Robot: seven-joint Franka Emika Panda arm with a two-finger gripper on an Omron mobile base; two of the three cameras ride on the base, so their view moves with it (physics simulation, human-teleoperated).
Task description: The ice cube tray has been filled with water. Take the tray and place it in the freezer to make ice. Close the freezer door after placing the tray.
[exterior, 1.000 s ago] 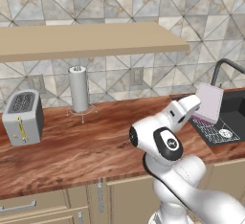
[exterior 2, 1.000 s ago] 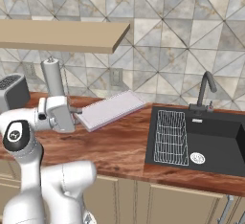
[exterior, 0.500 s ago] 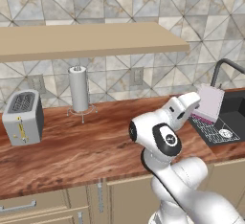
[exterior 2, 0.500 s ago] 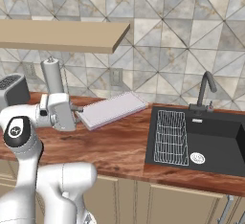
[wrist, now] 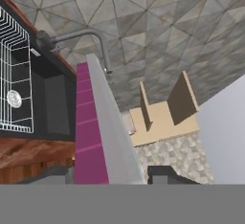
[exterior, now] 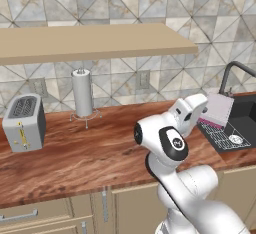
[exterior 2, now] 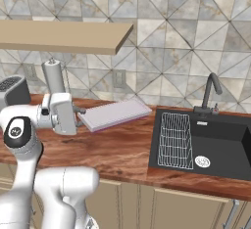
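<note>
Tiled in grey triangular stone, a kitchen wall rises behind a reddish wood-grain counter (exterior: pixel 90 153) where a white robot arm holds the ice cube tray (exterior 2: pixel 115 115) clear of the surface. The gripper (exterior 2: pixel 77 117), jaws set wide, clamps one short end of the pale lavender slab, which juts out level over the counter toward the black sink (exterior 2: pixel 215 142) in the right base view. From the left base view the tray (exterior: pixel 218 111) is seen with its broad face showing past the arm's wrist, its far end overlapping the sink's edge; the fingers themselves are hidden behind the white hand. The hand view looks along the tray's pinkish side (wrist: pixel 88 132), with only the dark fingertips (wrist: pixel 167 174) poking up at the bottom, so the exact contact is hard to make out. A wire rack (exterior 2: pixel 175 140) lies in the sink's left part, beneath a dark faucet (exterior 2: pixel 210 91). A silver toaster (exterior: pixel 23 122) and a paper towel holder (exterior: pixel 82 94) stand well apart from the tray at the counter's left, under a beige wall shelf (exterior: pixel 95 40). Cabinet fronts (exterior: pixel 45 213) are cut off at the lower edge.
</note>
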